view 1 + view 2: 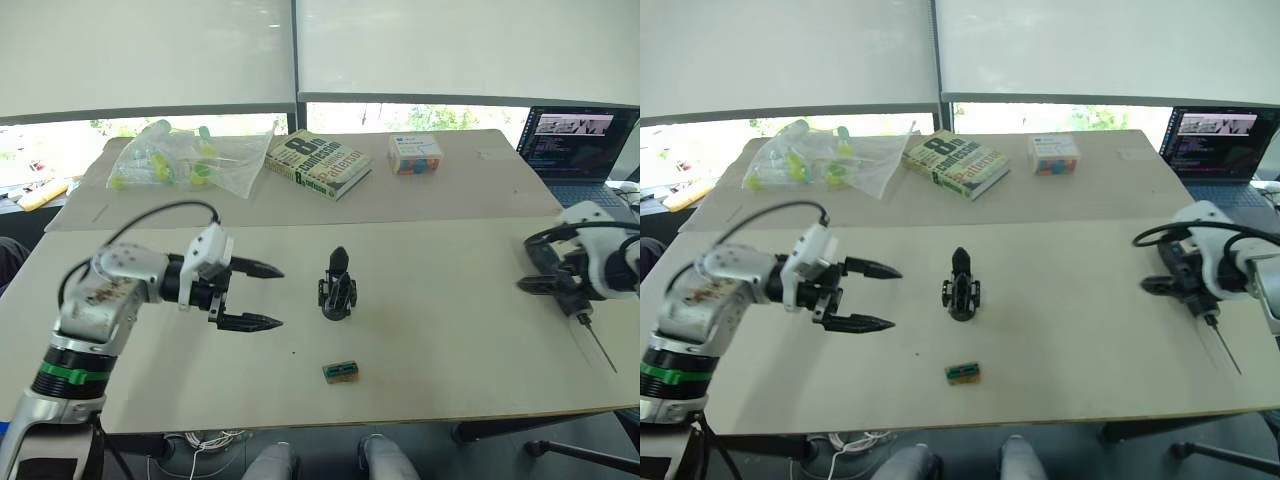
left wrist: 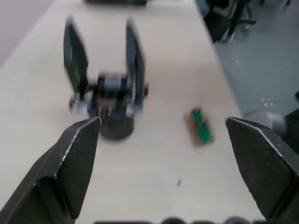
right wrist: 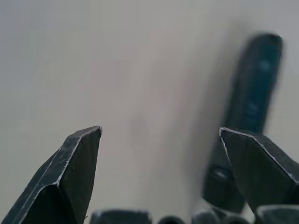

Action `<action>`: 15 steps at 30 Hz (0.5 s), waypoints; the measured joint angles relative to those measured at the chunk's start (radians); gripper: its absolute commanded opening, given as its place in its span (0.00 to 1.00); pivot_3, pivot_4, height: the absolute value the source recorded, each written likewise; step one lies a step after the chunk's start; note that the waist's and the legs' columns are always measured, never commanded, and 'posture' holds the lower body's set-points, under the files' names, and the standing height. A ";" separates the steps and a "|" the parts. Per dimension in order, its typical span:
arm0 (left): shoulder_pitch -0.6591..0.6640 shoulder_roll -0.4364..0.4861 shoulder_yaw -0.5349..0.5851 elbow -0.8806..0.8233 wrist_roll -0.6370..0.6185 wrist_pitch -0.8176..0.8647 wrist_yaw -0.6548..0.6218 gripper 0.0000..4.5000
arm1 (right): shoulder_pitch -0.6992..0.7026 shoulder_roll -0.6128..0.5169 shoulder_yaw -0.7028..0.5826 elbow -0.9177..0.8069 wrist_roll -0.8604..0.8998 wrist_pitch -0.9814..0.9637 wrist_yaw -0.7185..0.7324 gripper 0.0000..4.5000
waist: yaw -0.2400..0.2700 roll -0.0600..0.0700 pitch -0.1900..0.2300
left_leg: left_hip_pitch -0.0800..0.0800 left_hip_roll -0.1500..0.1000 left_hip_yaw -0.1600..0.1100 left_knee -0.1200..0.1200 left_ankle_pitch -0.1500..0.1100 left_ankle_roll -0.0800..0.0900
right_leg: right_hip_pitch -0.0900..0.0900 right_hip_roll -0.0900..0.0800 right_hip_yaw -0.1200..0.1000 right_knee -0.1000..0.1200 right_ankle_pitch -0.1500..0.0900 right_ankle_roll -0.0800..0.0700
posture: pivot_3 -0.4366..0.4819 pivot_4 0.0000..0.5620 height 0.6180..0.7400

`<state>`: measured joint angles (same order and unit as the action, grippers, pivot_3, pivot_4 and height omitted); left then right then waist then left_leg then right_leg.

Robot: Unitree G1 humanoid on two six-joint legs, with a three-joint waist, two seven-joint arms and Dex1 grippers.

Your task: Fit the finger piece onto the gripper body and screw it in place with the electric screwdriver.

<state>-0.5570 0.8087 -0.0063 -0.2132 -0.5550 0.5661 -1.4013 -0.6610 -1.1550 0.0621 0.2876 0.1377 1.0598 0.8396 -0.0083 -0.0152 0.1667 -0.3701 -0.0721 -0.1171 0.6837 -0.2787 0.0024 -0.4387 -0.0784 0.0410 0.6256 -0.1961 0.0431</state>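
1. The gripper body (image 1: 338, 287) stands upright near the middle of the table (image 1: 450, 300), its black fingers pointing up. In the left wrist view two prongs rise from it, so the finger piece may already sit on it — the frames do not let one tell it apart as a separate part.
2. The left gripper (image 1: 262, 296) hangs just to the left of the gripper body, level with it and aimed at it. Its claw is spread wide and holds nothing; that stance suits closing around the body to steady it.
3. The right gripper (image 1: 1180, 280) is well apart, near the table's right edge, beside the electric screwdriver (image 1: 1212, 335). The tool's thin bit points toward the near edge. In the right wrist view the claw is wide open, with the dark handle lying on the table below, behind one finger, rather than clamped between the two — no firm hold is evident.
4. A small tan-and-green block (image 1: 341, 372) lies nearer the front edge, clear of both arms.
5. Judged from this, screwing has not begun; the tool needs a proper grasp first.
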 measured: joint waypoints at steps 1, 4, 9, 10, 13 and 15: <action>-0.013 0.001 0.005 -0.026 -0.024 0.032 0.012 1.00 | -0.022 0.005 0.009 0.048 -0.019 -0.011 -0.016 0.99 | -0.004 0.000 0.000 | 0.000 0.000 0.000 -0.001 0.000 0.000 | 0.000 0.000 0.000 0.000 0.000 0.000 | 0.48 0.27 1.00; -0.079 0.004 0.023 -0.082 -0.119 0.141 0.061 1.00 | -0.115 0.044 0.066 0.233 -0.088 -0.059 -0.045 0.99 | -0.019 -0.001 0.002 | 0.000 0.001 0.002 -0.002 0.000 0.000 | -0.001 0.002 0.000 0.000 0.000 0.000 | 0.48 0.27 1.00; -0.177 0.011 0.070 -0.126 -0.238 0.246 0.126 1.00 | -0.198 0.113 0.137 0.422 -0.130 -0.115 0.006 0.99 | -0.039 -0.001 0.002 | 0.000 0.001 0.003 -0.003 0.000 0.000 | -0.001 0.001 0.002 -0.001 0.000 0.000 | 0.48 0.27 1.00; -0.187 0.011 0.075 -0.126 -0.256 0.260 0.139 1.00 | -0.219 0.130 0.144 0.467 -0.139 -0.140 0.006 0.99 | -0.039 -0.001 0.002 | 0.001 0.001 0.004 -0.003 0.000 0.000 | -0.001 0.001 0.002 -0.001 0.000 0.000 | 0.48 0.27 1.00; -0.206 0.014 0.080 -0.139 -0.287 0.281 0.162 1.00 | -0.279 0.168 0.157 0.596 -0.174 -0.232 -0.005 0.99 | -0.037 0.000 0.002 | 0.001 0.001 0.004 -0.003 0.000 0.000 | -0.001 0.001 0.003 -0.001 0.000 0.000 | 0.48 0.27 1.00; -0.206 0.022 0.079 -0.159 -0.292 0.281 0.163 1.00 | -0.307 0.182 0.163 0.657 -0.200 -0.275 0.001 0.99 | -0.036 0.000 0.002 | 0.000 0.001 0.004 -0.003 0.000 0.000 | -0.002 0.001 0.003 -0.001 0.000 0.000 | 0.48 0.27 1.00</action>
<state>-0.7626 0.8312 0.0727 -0.3726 -0.8468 0.8472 -1.2383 -0.9676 -0.9729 0.2249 0.9446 -0.0623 0.7848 0.8404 -0.0444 -0.0152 0.1689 -0.3698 -0.0714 -0.1126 0.6805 -0.2785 0.0021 -0.4403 -0.0774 0.0437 0.6248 -0.1961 0.0428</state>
